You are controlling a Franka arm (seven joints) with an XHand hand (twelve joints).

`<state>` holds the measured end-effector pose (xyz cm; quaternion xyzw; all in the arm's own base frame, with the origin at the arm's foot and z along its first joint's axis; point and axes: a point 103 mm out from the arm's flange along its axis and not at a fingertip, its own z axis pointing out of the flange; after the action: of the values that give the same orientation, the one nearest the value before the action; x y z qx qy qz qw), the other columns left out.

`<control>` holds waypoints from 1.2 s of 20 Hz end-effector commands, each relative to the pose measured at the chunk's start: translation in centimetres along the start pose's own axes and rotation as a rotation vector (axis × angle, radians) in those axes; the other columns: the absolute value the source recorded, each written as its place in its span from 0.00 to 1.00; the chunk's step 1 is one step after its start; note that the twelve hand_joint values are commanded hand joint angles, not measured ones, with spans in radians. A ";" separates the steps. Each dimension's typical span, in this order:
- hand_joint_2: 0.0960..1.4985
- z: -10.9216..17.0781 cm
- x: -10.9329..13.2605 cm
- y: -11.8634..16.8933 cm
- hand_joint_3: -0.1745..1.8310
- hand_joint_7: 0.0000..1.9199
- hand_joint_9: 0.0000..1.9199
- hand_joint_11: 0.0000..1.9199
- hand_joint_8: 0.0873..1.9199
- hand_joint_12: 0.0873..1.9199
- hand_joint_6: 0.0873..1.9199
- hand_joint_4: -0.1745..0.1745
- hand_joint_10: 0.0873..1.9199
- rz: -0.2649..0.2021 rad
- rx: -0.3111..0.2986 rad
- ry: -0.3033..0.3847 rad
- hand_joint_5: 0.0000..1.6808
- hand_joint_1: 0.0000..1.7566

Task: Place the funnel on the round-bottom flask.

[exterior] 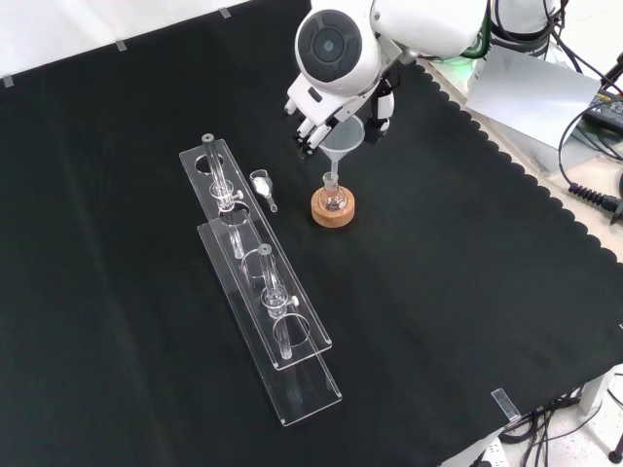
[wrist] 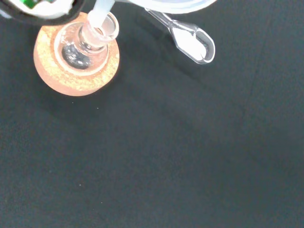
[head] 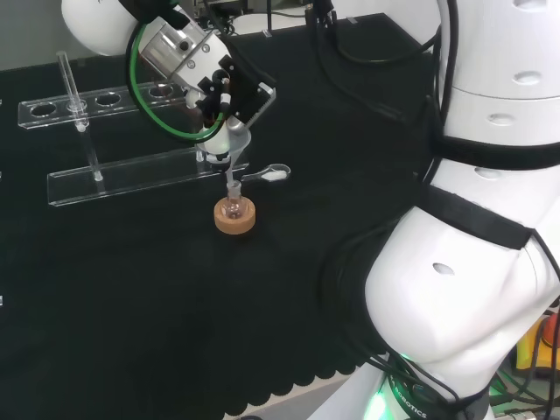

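A small clear round-bottom flask (head: pixel 233 208) (exterior: pixel 333 199) (wrist: pixel 85 45) sits upright on a cork ring stand (head: pixel 234 219) (exterior: pixel 333 210) (wrist: pixel 71 78). The black and white hand (head: pixel 229 92) (exterior: pixel 326 117) is shut on a translucent white funnel (head: pixel 229 144) (exterior: pixel 343 139), holding it right above the flask. The funnel's stem (wrist: pixel 97 16) reaches down to the flask's mouth; in the wrist view its tip sits at the rim of the neck.
A clear scoop with white powder (head: pixel 271 173) (exterior: pixel 261 184) (wrist: pixel 192 42) lies on the cloth beside the stand. One long clear two-tier rack with empty holes stands left of the flask in the front view.
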<state>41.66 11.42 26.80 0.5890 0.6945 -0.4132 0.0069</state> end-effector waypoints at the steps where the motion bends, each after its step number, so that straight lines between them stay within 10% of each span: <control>1: 0.45 0.1 -0.2 0.1 0.41 0.36 0.59 0.35 0.25 0.60 0.28 0.49 0.13 0.003 0.002 0.002 0.39 0.49; 24: 0.46 1.6 0.3 1.4 0.41 0.36 0.59 0.35 0.25 0.60 0.28 0.48 0.12 -0.018 0.024 0.022 0.39 0.49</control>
<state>41.97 10.81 25.10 0.5878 0.6943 -0.4151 -0.0092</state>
